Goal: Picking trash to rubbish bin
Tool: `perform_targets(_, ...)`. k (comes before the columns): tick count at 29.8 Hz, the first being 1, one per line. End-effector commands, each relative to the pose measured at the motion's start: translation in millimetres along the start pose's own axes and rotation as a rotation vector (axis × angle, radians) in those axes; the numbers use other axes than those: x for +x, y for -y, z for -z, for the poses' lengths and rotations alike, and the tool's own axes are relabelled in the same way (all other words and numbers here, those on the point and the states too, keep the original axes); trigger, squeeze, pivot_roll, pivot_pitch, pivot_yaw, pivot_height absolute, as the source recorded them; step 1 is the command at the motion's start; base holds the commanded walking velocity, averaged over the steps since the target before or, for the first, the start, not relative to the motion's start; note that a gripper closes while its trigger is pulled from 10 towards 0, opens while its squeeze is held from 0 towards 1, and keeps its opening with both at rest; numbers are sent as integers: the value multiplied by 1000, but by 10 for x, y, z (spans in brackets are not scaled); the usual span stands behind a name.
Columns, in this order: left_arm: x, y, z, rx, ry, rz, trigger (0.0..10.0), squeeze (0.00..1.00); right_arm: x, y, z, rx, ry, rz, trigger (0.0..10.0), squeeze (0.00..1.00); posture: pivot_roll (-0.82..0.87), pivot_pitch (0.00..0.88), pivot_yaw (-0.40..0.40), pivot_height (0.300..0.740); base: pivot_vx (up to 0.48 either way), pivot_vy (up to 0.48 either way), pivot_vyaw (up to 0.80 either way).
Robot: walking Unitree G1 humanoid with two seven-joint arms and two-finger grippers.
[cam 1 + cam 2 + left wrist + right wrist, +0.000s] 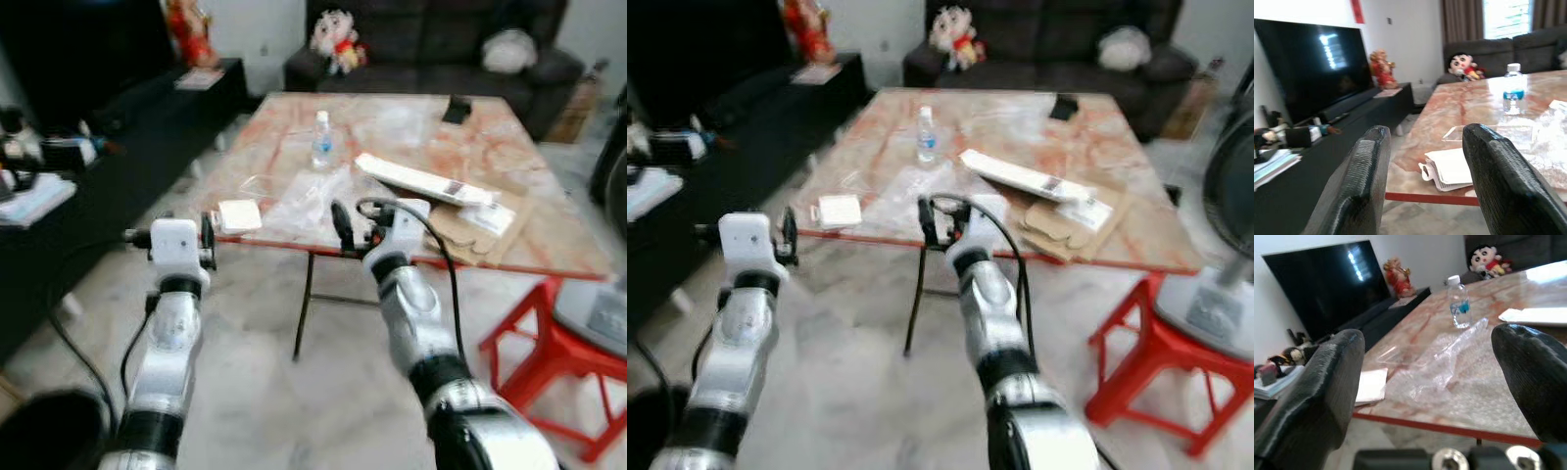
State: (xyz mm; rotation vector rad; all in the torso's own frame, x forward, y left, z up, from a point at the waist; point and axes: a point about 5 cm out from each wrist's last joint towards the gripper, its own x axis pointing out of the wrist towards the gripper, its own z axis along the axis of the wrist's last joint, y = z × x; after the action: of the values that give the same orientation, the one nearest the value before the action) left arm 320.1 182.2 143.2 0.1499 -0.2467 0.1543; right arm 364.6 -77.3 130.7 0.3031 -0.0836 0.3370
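Observation:
Trash lies on a marble-patterned table [554, 201] with a red edge. There is a folded white paper [239, 215] at the front left corner, crumpled clear plastic wrap [312, 196] beside it, and a small water bottle [321, 140] farther back. My left gripper [172, 235] is open in the air just short of the table's front left corner, with the paper [1449, 169] ahead of its fingers. My right gripper [377, 223] is open at the front edge, facing the plastic wrap [1444, 362] and holding nothing.
A long white box [421, 181] and flattened cardboard [480, 235] lie on the table's right side. A red stool [549, 343] and a fan base [598, 313] stand at the right. A black TV bench [118, 127] runs along the left. A dark round container [44, 431] sits at bottom left.

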Motion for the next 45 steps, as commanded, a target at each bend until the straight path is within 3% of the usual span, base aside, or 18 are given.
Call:
perform_targets(1,18,68,-24,12,9,29,10000,0,38,-1,-76,-12,20,3,10000,0,82,5,45,740,0,0,0)
perform_targets(7,25,108,-52,6,12,22,10000,0,54,-8,-102,-11,30,1,10000,0,83,9,43,740,0,0,0)
perform_targets(11,32,168,-87,-47,24,62,10000,0,74,-16,-108,10,22,3,10000,0,96,2,40,740,0,0,-177)
perform_targets(19,67,283,-99,-36,26,103,10000,0,92,-50,-122,-3,37,6,10000,0,108,0,63,740,440,0,-269)
perform_targets(23,106,267,-150,-36,43,105,10000,0,101,-65,-128,11,42,15,10000,0,117,0,70,740,480,0,0)
perform_targets(32,83,223,-155,-31,49,86,10000,0,29,-58,-22,-63,7,4,10000,0,118,2,71,740,473,0,331)
perform_targets(45,78,183,-150,-26,48,71,10000,0,10,-60,-2,-10,18,22,10000,0,116,0,77,740,466,0,44)
